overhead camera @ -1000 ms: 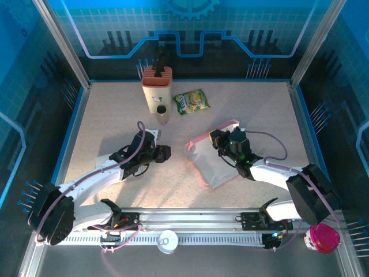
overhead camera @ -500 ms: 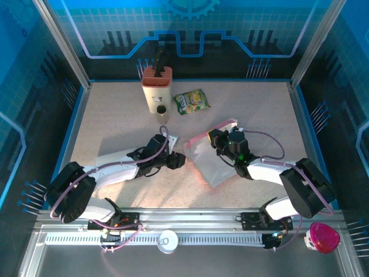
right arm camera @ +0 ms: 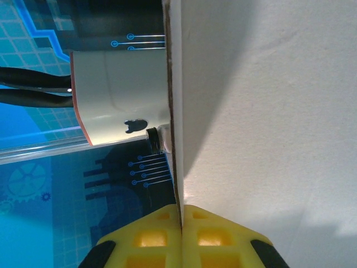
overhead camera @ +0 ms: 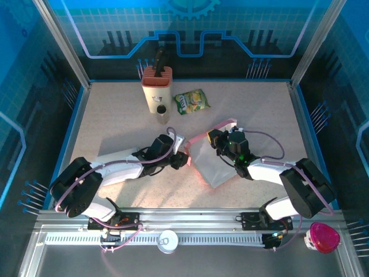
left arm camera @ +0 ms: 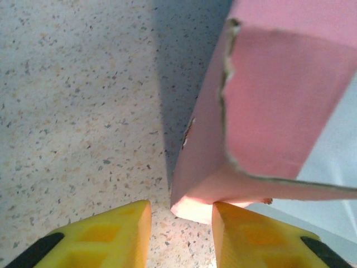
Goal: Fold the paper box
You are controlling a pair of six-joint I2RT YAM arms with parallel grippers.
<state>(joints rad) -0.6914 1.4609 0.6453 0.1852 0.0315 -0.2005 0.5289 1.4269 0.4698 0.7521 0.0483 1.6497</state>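
The paper box is lying on the tabletop right of centre, with a pink flap rising along its far-left edge. The right gripper is clamping a panel edge between closed jaws, while the left gripper is sitting low at the box's left corner, jaws open, with the pink corner at the gap between them. A knife block and a green snack packet are sitting well apart from the box, near the far edge.

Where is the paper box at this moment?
In the top view, the box lies right of centre, the left gripper at its left corner, the right gripper shut on its far edge.
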